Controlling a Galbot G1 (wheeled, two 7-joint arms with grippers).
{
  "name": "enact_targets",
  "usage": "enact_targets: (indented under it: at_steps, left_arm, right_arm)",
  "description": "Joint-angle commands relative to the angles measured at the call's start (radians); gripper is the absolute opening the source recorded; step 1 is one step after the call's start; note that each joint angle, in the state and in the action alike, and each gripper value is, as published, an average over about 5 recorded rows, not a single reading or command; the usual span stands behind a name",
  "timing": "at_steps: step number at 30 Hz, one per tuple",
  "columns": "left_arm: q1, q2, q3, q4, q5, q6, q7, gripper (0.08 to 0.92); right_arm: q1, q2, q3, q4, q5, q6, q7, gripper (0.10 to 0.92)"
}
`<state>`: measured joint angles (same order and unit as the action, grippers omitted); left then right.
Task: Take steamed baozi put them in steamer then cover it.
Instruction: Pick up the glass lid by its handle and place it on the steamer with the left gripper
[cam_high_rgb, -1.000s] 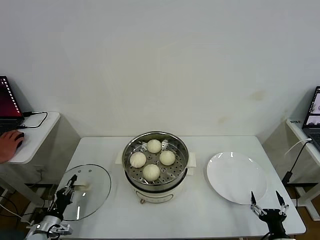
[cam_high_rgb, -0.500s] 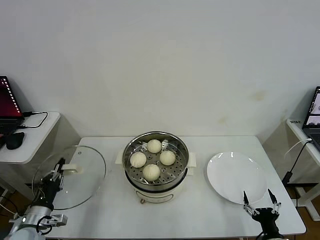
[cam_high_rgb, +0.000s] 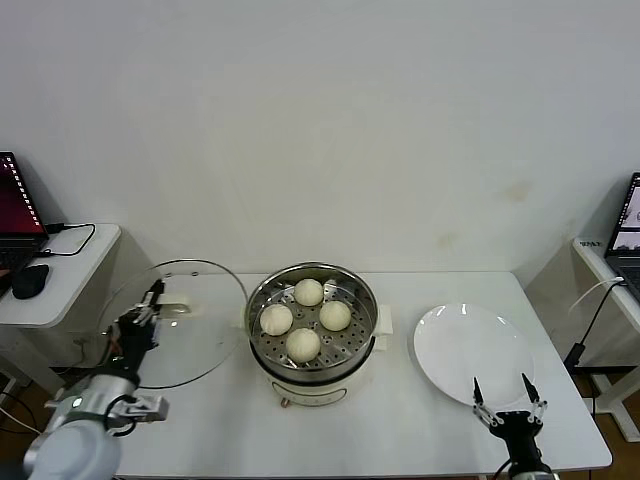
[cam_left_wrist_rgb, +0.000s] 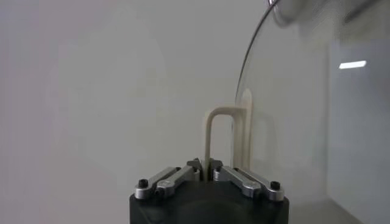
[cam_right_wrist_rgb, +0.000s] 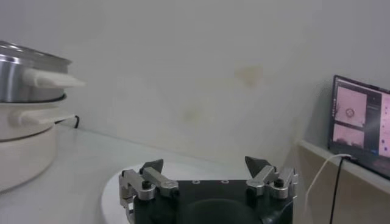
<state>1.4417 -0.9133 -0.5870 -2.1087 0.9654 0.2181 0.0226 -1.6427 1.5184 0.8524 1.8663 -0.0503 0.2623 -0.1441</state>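
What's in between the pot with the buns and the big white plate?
Nothing. In the head view, only bare white table lies between the steamer and the plate. The steamer's side handle sticks out toward the plate without touching it.

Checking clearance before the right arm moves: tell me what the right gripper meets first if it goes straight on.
Probably the white plate: the right gripper sits at its near rim, jaws open, pointing across it. Depth is unclear.
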Motion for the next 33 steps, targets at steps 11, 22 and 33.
enact_targets:
  at_steps: [11,22,33]
  left_arm:
    - [-0.479,-0.196,0.553,0.127,0.225,0.200,0.214,0.152]
    - [-0.512,-0.335,0.591,0.211,0.299,0.200,0.222,0.152]
    - [-0.516,-0.379,0.610,0.262,0.313,0.194,0.221,0.152]
  right_arm:
    - [0.036,0.057,-0.039,-0.031,-0.112,-0.010,0.038,0.823]
    - [0.033,0.058,-0.049,-0.041,-0.120,-0.008,0.040,0.823]
    - [0.031,0.058,-0.048,-0.048,-0.120,-0.008,0.037,0.823]
